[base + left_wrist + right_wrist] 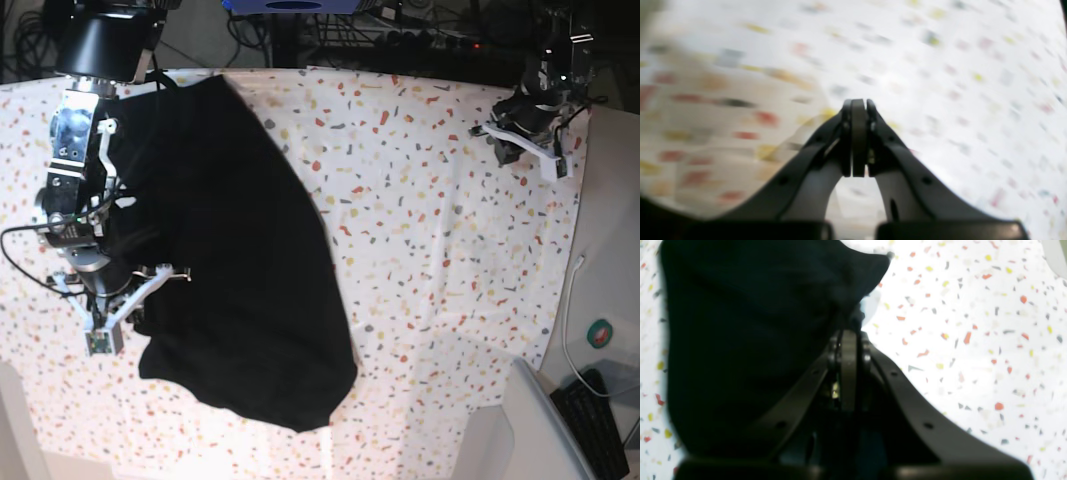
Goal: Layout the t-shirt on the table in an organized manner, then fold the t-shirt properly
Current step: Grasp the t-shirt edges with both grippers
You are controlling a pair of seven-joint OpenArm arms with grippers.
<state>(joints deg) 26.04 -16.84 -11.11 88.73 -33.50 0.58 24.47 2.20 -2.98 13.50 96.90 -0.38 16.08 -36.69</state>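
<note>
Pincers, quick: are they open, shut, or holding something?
Left pincer: shut, holding nothing, above the table.
Right pincer: shut on the t-shirt.

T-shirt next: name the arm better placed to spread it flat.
Right. Its end effector is shut on the t-shirt, while the left end effector is shut, holding nothing, over bare table far away.

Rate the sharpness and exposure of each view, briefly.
Left wrist: motion-smeared, table flecks streak, only the shut left gripper sharp. Right wrist: flecks crisp, t-shirt a featureless dark mass, right gripper soft, white glare beside it. Base: evenly lit, sharp, fisheye curve at edges.
</note>
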